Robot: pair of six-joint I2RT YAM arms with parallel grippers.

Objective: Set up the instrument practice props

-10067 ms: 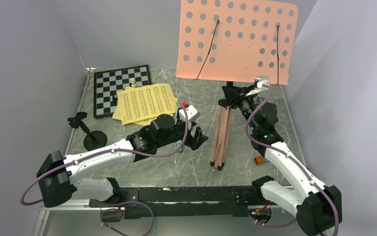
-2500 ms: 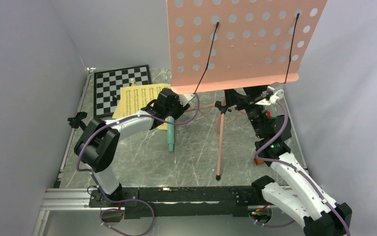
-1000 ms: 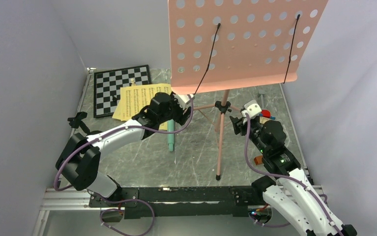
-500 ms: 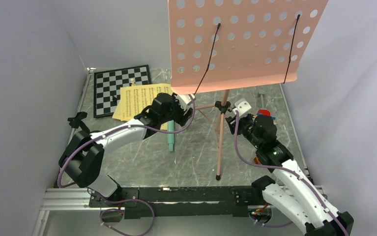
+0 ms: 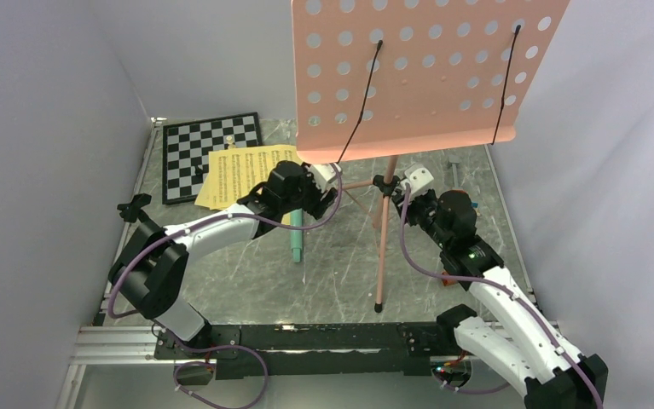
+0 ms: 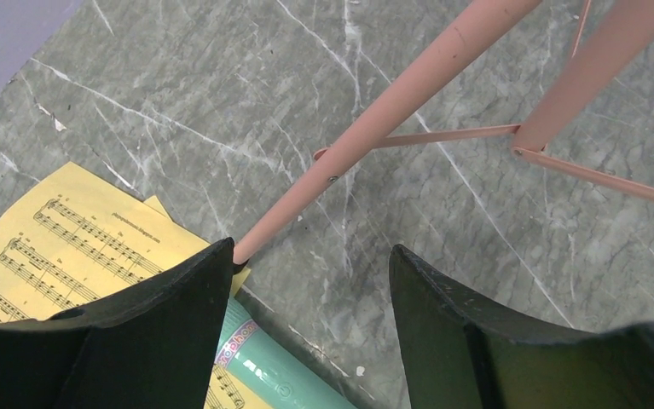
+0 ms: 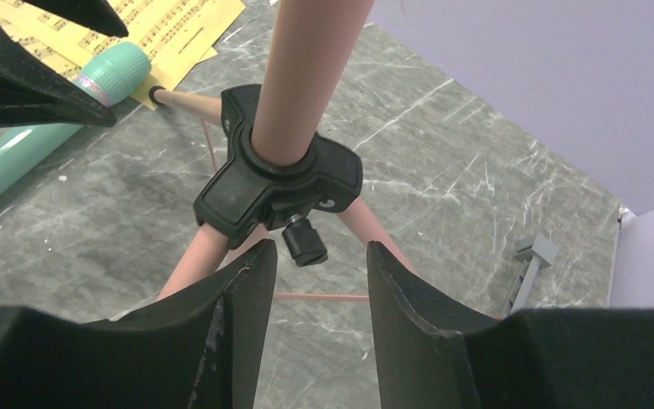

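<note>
Though partly behind left end effector (image 6: 310,256), mint-green tube (image 6: 263,366) against yellow pages (image 6: 76,247)

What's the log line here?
music stand: upright | left gripper: open, by leg tip | right gripper: open, at tripod hub | mint-green tube: lying

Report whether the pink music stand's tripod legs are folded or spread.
Spread: the tripod legs splay apart from the black hub, braces extended, and the music stand stands upright.

Pink tripod legs (image 5: 380,264) and mint-green tube (image 5: 295,243) in the centre, open tabletop (image 5: 336,268) between tube and front leg.
</note>
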